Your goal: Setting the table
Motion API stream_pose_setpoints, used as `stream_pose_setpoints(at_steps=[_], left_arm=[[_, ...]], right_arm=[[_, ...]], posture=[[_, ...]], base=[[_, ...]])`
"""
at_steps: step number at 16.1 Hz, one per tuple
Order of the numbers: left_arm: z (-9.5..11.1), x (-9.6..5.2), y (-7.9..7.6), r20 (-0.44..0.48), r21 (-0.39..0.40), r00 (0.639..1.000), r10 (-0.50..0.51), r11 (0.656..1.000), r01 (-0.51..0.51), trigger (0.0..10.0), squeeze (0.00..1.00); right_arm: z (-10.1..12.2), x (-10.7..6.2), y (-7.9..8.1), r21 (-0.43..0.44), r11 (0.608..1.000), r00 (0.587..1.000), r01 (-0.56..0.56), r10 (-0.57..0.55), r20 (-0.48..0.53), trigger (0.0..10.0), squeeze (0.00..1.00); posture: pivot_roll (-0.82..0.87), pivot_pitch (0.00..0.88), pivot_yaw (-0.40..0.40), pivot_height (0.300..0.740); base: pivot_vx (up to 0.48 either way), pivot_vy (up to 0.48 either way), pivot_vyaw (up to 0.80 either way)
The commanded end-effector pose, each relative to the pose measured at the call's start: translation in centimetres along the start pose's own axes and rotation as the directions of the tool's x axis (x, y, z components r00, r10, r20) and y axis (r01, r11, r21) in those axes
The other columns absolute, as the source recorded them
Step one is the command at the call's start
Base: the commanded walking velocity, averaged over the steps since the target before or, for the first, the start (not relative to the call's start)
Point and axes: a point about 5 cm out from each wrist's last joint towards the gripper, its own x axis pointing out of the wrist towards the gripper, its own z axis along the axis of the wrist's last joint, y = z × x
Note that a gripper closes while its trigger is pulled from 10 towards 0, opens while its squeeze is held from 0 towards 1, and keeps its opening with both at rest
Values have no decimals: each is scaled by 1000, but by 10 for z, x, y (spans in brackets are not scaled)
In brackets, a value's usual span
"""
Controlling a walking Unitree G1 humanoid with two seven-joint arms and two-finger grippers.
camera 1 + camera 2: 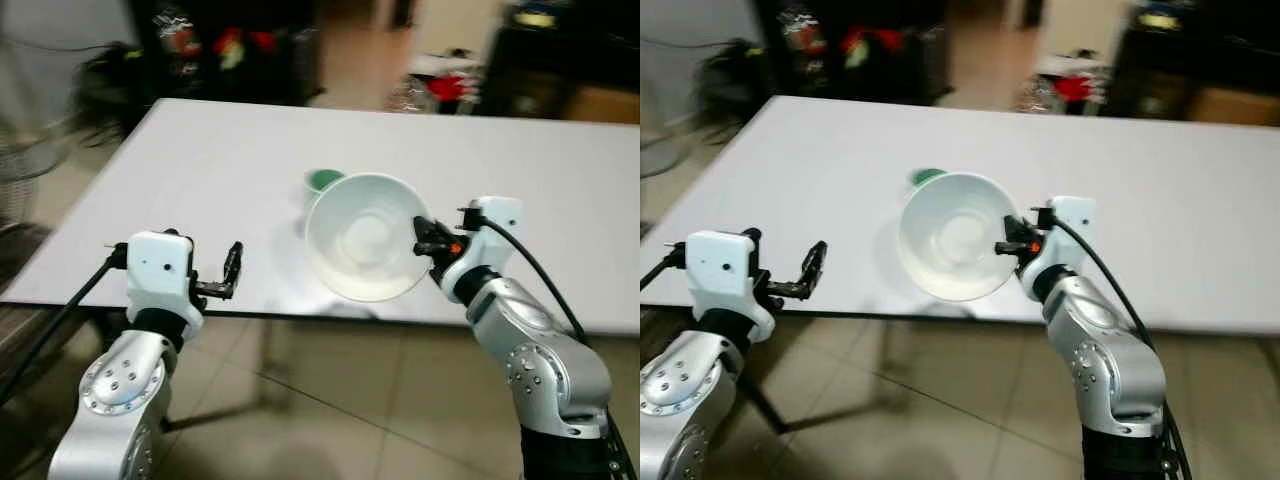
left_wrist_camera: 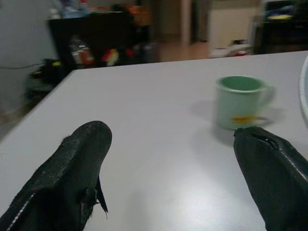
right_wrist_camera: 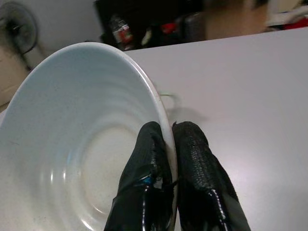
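A white bowl [image 1: 365, 238] hangs tilted above the near edge of the white table [image 1: 200, 170], its rim pinched by my right gripper [image 1: 425, 237], which is shut on it. In the right wrist view one finger [image 3: 147, 163] lies inside the bowl [image 3: 72, 134] and the other outside the rim. A pale green mug [image 2: 239, 101] stands on the table just behind the bowl, its rim [image 1: 322, 180] peeking over it. My left gripper [image 1: 228, 272] is open with nothing in it, over the table's near left edge, well left of the mug.
Tiled floor [image 1: 330, 400] lies below the table's near edge. Dark furniture with coloured clutter [image 1: 220, 45] stands behind the table, and a fan [image 3: 19, 26] is off to the left. The table's far and right parts are bare white surface.
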Motion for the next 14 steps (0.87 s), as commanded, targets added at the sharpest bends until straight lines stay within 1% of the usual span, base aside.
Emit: stream_pose_setpoints(at_steps=[1,3,6,10,11,14], left_arm=[[1,-2,5,4,14,1000,18,1000,-18,10000,0],[1,-3,5,2,23,1000,11,1000,-11,10000,0],[1,-3,5,1,27,1000,4,1000,-5,10000,0],[2,-1,8,9,36,1000,10,999,-11,10000,0],[2,-2,9,10,40,1000,16,999,-16,10000,0],[3,-5,10,10,47,1000,26,999,-27,10000,0]], right_arm=[[4,5,17,6,996,996,-84,84,19,10000,0],[4,7,16,29,996,996,-82,82,23,10000,0],[5,8,17,32,995,996,-92,92,20,10000,0],[3,12,22,34,990,990,-138,138,-3,10000,0],[1,14,24,39,987,987,-158,159,-22,10000,0],[-3,16,28,46,975,974,-216,219,-66,10000,0]], posture=[[-14,0,-37,740],[-10,0,-38,740],[-10,0,-38,740],[-2,0,-48,740],[15,0,-65,740],[28,0,-75,740]], base=[[349,0,800],[347,0,0],[350,0,0],[352,0,0],[352,0,0],[350,0,0]])
